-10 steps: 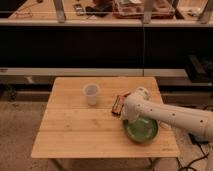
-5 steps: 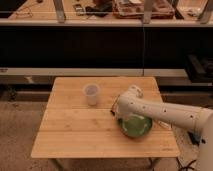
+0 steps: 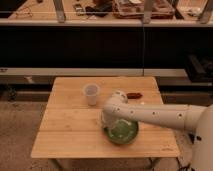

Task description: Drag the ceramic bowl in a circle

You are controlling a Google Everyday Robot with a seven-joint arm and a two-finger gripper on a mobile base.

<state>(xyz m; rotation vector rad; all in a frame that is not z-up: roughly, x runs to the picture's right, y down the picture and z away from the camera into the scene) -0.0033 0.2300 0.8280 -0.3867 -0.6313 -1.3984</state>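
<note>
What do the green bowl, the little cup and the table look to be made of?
The ceramic bowl: likely glazed ceramic, going by its glossy green surface. The cup: probably plastic, whitish and translucent. The table: wood, perhaps bamboo, with pale planks and grain lines. The gripper, shut, is at the bowl's left rim.

The ceramic bowl (image 3: 125, 134) is glossy green with a darker rim, and it sits on a pale honey-coloured wooden bench (image 3: 70, 125) marked with faint lengthwise plank lines. The claw (image 3: 110, 125), pale like the rest of the white arm (image 3: 160, 115) with its row of small dark dots, is closed on the bowl's left rim. The cup (image 3: 91, 93) is a translucent milky white, the small object (image 3: 133, 95) beyond the arm is reddish brown, and the floor (image 3: 20, 125) is speckled grey and beige below near-black cabinet fronts (image 3: 75, 47).
</note>
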